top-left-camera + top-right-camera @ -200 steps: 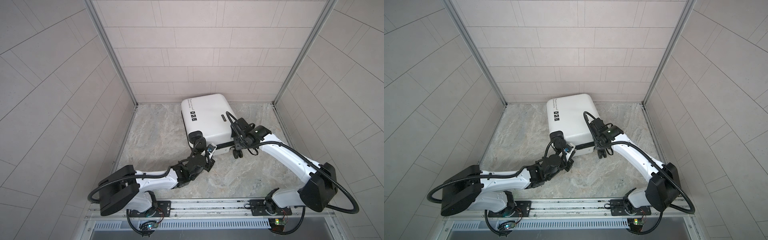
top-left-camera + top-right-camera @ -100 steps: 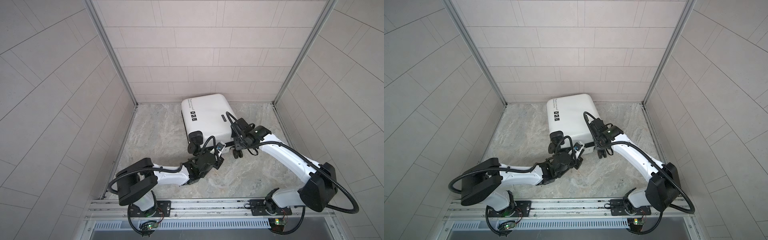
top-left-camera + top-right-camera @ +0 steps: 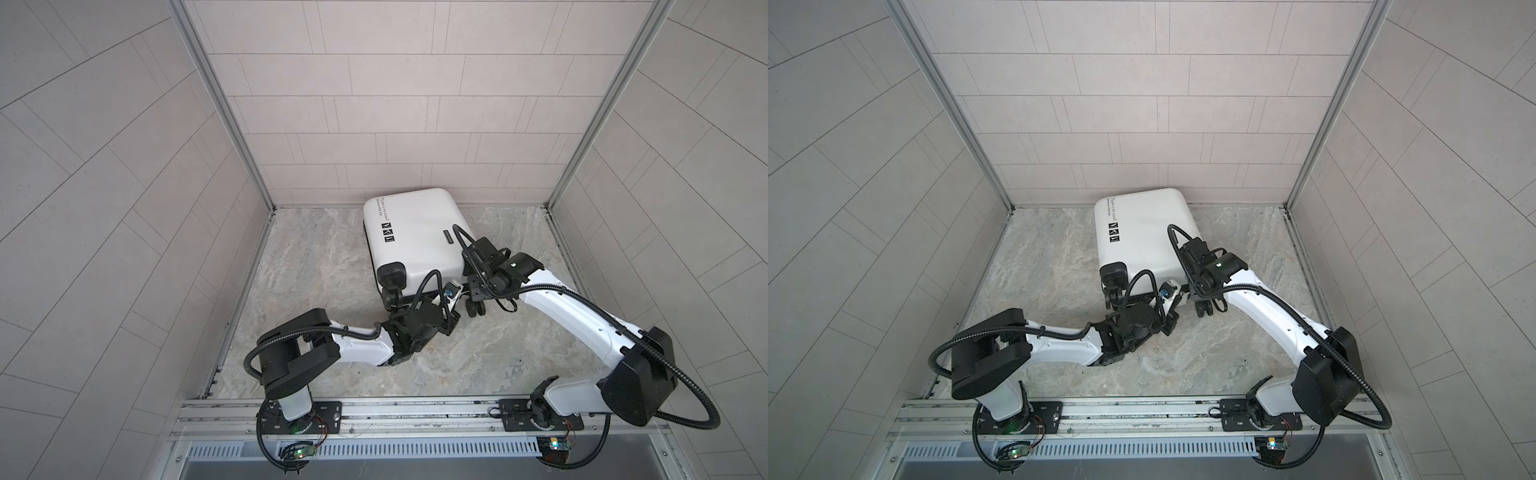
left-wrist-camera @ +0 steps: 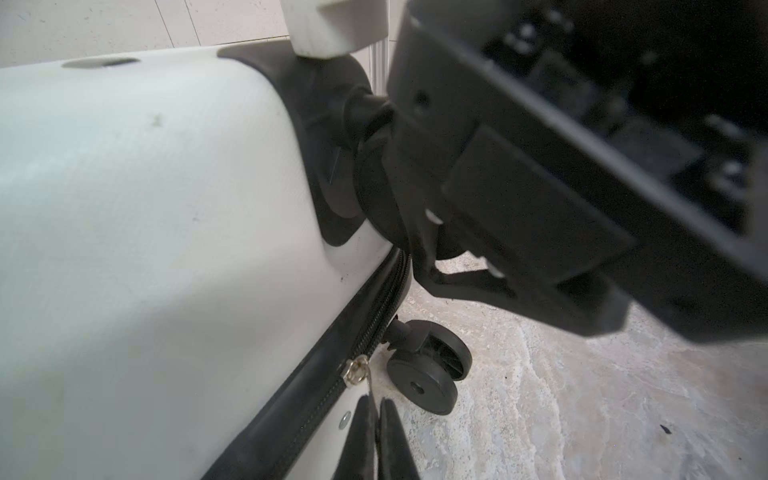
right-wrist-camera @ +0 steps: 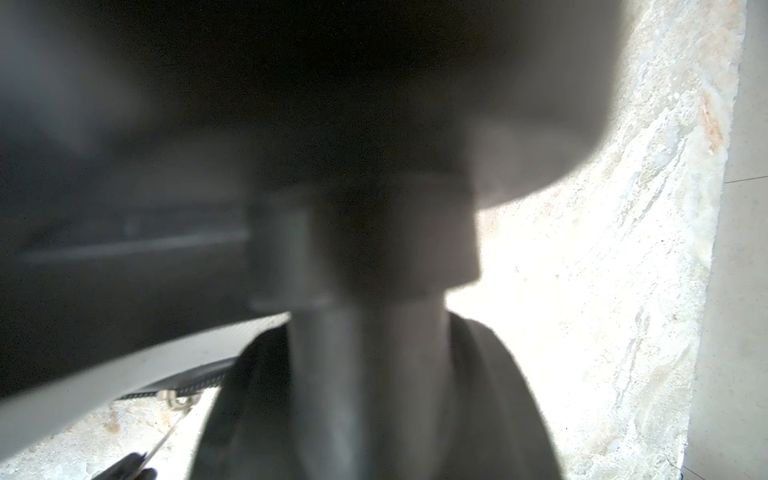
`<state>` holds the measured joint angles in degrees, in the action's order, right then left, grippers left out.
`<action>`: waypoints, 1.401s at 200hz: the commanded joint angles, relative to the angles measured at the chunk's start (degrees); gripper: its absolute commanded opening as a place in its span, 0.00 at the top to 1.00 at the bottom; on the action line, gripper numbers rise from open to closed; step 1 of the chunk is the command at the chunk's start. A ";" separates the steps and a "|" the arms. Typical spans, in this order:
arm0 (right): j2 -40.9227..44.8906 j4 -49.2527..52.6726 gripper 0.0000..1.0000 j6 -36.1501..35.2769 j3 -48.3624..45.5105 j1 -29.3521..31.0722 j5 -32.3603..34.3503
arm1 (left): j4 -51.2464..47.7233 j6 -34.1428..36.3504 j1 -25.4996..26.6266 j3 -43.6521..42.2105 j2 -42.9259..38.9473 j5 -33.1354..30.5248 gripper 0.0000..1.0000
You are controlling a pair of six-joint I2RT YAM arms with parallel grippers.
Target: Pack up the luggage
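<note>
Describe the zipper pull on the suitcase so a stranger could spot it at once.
Start at the white suitcase lying flat on the marble floor by the back wall. Along its near end runs a black zipper band, passing a black wheel. The zipper pull is the only shiny silver piece on that band, pinched at its tail by the shut left end effector.

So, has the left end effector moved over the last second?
Yes. The left end effector has shifted right along the unmoved luggage, toward its right-side wheel.
</note>
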<state>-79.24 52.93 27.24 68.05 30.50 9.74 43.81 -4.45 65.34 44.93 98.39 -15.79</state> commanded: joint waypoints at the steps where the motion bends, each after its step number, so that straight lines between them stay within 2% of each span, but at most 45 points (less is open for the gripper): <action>1: 1.24 -4.50 0.73 -0.70 0.08 2.38 -3.50 | 3.82 -1.19 3.81 2.43 1.44 10.52 1.00; 31: 1.51 -4.17 0.72 -0.79 0.06 2.29 -3.20 | 3.85 -1.34 3.76 2.47 1.48 10.13 1.00; 49: 1.87 -3.88 0.65 -0.62 0.06 2.28 -2.82 | 3.41 -1.35 3.76 1.37 0.18 8.87 1.00; 60: 2.23 -3.66 0.58 -0.44 0.04 2.28 -2.55 | 2.67 -1.41 3.74 0.53 -1.16 7.61 0.88; 78: 3.01 -3.30 0.46 -0.25 -0.11 2.34 -1.97 | 0.79 -1.30 4.13 -1.02 -4.09 4.94 0.59; 95: 4.16 -2.84 0.37 -0.26 -0.16 2.20 -1.60 | -3.36 0.03 4.73 -1.76 -7.50 2.15 0.47; 149: 9.26 -0.89 0.29 -1.35 0.11 2.01 0.15 | -23.57 1.63 5.78 0.66 -20.26 -4.56 0.48; 192: 14.26 -1.66 0.27 -2.06 -0.45 1.02 2.04 | -39.73 -2.26 5.78 5.14 -31.04 -11.63 0.47; 214: 16.64 -3.34 0.27 -2.00 -0.94 -0.27 1.87 | -48.69 -4.38 5.72 9.01 -34.65 -15.73 0.40; 233: 18.21 -5.03 0.22 -2.11 -1.38 -2.06 0.85 | -56.31 -4.49 5.59 12.69 -36.73 -18.69 0.33; 241: 18.46 -5.46 0.16 -1.94 -1.34 -3.03 0.32 | -58.96 -5.06 5.59 13.93 -37.62 -20.39 0.23; 244: 18.54 -5.61 0.14 -1.86 -1.30 -3.31 0.29 | -59.72 -5.19 5.60 14.26 -37.89 -20.92 0.05; 247: 18.66 -5.76 0.12 -1.66 -1.34 -3.67 0.29 | -60.45 -5.36 5.59 14.61 -38.21 -21.75 0.01; 256: 18.84 -6.18 0.07 -1.28 -1.23 -4.59 0.21 | -62.36 -6.21 5.60 15.04 -39.46 -23.46 0.00; 280: 19.19 -7.58 0.04 -0.34 -1.16 -6.22 0.11 | -67.48 -9.29 5.59 15.63 -42.66 -27.52 0.00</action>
<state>-61.10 47.35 25.74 67.24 25.39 9.41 -13.34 -9.45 70.89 58.94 58.39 -36.03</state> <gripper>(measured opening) 0.947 0.997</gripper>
